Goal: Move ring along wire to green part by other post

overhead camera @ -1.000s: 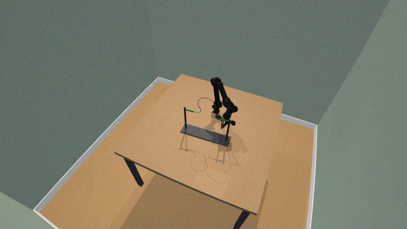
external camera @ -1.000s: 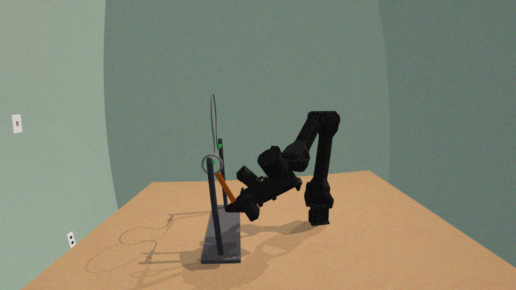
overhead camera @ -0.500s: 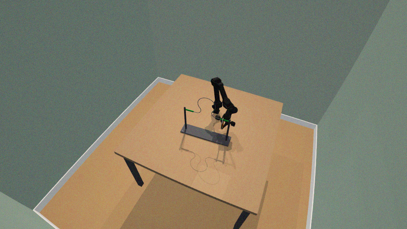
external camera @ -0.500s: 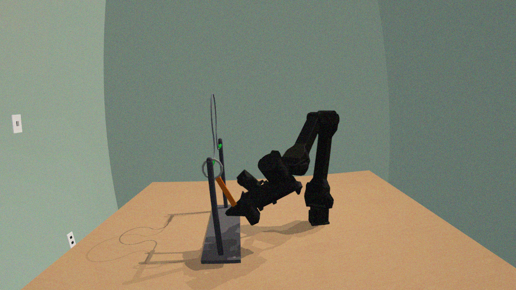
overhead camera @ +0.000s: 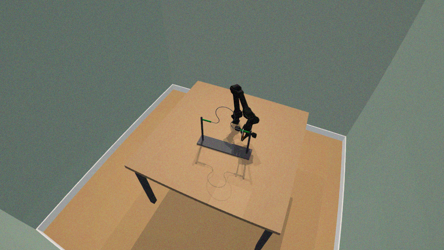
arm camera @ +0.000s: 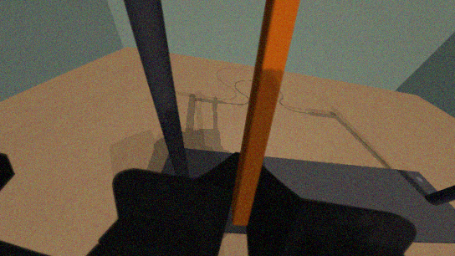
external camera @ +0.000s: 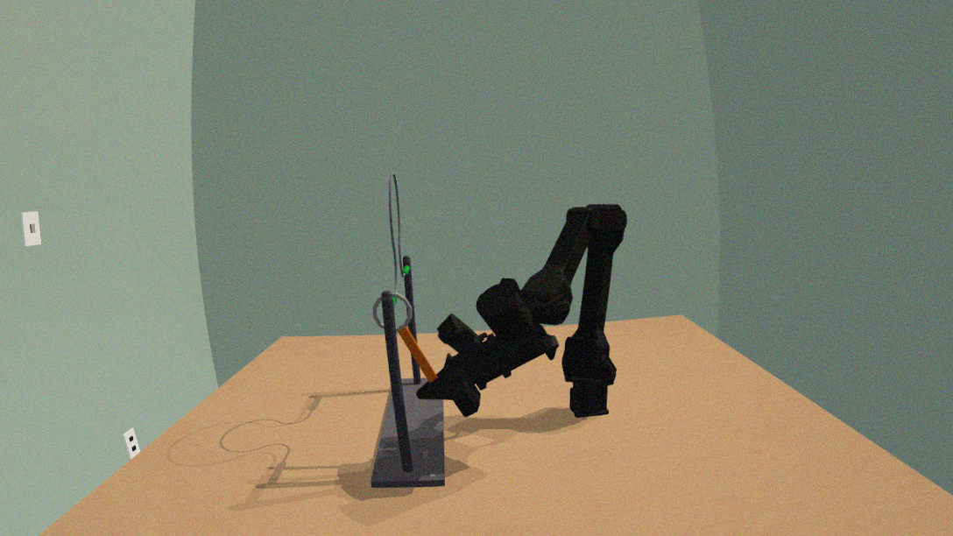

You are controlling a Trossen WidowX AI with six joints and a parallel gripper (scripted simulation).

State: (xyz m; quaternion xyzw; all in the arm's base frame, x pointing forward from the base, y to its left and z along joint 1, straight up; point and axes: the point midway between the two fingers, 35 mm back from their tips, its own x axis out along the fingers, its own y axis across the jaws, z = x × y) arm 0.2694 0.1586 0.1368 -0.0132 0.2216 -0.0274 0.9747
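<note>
The grey ring point(external camera: 410, 312) surrounds the green part point(overhead camera: 246, 131) point(external camera: 393, 300) beside the right-hand post point(overhead camera: 248, 144) point(external camera: 398, 399) point(arm camera: 159, 75) of the top view. The wire passes through the ring's upper part; contact cannot be told. The orange handle point(external camera: 418, 354) point(arm camera: 268, 84) slants down toward the arm. My gripper point(overhead camera: 242, 140) point(external camera: 426, 391) point(arm camera: 242, 158) is shut on its lower end. The thin grey wire point(overhead camera: 222, 106) loops up and across to the other green part point(overhead camera: 206, 120) point(external camera: 405, 270), at the left-hand post point(overhead camera: 202, 130). The near post partly hides the ring in the exterior view.
The dark base plate point(overhead camera: 222, 146) point(external camera: 426, 433) point(arm camera: 343, 184) lies under both posts on the wooden table point(overhead camera: 174, 149) point(external camera: 666, 453). The gripper is low, on the arm's side of the wire and close to the right-hand post. Shadows cross the table.
</note>
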